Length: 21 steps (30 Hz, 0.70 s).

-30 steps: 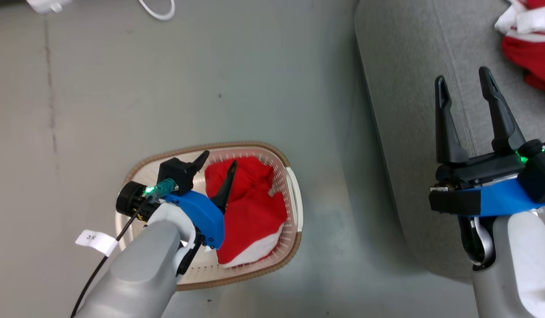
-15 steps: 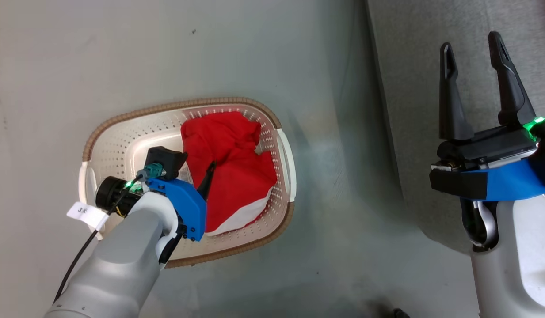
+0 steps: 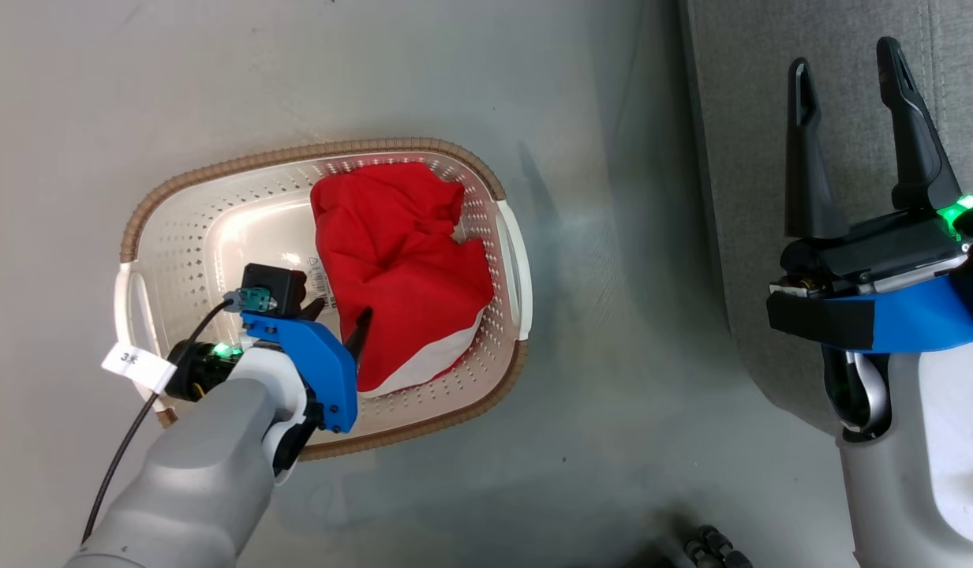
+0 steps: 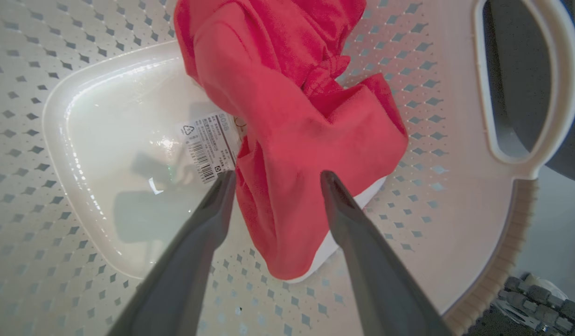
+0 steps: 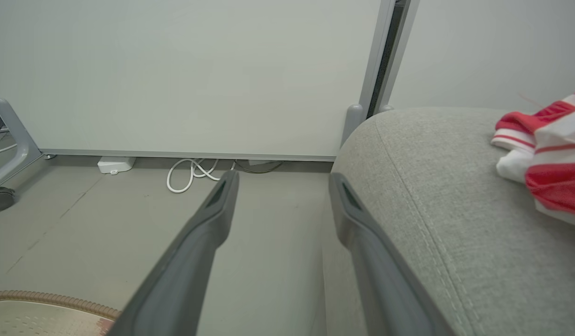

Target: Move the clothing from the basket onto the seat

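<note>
Grey floor (image 3: 99, 79) holds the basket (image 3: 297, 154); your left gripper (image 4: 275, 179), jaws spread, hangs inside it astride the near end of the clothing (image 3: 399, 260); your right gripper (image 3: 843, 54), also spread, is over the seat (image 3: 739, 118).

White cable tag (image 3: 137, 365) marked "3", barcode sticker (image 4: 208, 145) on basket (image 4: 432, 140) floor, print illegible

My fingers (image 4: 175, 270) look matt and smooth; the clothing (image 4: 292, 140) soft cloth, the basket (image 4: 105, 116) glossy perforated plastic, the seat (image 5: 432, 196) coarse stitched fabric.
</note>
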{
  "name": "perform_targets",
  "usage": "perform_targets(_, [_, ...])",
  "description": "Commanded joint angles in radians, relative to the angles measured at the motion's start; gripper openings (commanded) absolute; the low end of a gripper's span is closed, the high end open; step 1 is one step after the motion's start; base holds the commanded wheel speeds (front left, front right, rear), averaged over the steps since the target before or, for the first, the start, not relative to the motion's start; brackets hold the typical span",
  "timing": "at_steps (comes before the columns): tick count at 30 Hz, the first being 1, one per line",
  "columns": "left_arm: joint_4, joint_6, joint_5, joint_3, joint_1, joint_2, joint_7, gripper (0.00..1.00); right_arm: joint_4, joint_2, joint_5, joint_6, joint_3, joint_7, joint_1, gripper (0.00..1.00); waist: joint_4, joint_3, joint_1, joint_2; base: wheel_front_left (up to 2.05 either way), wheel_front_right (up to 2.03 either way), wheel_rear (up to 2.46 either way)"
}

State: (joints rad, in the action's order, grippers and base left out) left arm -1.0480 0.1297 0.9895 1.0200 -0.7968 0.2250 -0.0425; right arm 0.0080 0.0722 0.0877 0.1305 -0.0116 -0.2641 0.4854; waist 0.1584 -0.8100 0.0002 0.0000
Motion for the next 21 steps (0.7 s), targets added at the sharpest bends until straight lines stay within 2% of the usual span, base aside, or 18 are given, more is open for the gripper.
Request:
perform_targets(1, [-0.001,0.001,0.014,0.016,-0.019,0.014,0.004,1.0,-0.009,-0.003,-0.001,0.001,0.001,-0.001,0.022,1.0,0.004,-0.016,-0.0002,0.0,0.0,0.0,0.0])
perform_targets(18, [-0.006,0.001,0.105,0.129,-0.124,0.022,0.0,1.0,-0.037,-0.003,0.011,0.001,0.008,-0.001,0.033,1.0,0.019,-0.135,-0.0002,0.0,0.0,0.0,0.0])
perform_targets(21, [0.026,0.001,0.121,0.154,-0.142,0.024,-0.022,1.0,-0.037,-0.003,0.016,0.001,0.008,-0.001,0.031,1.0,0.019,-0.147,-0.0002,0.0,0.0,0.0,0.0])
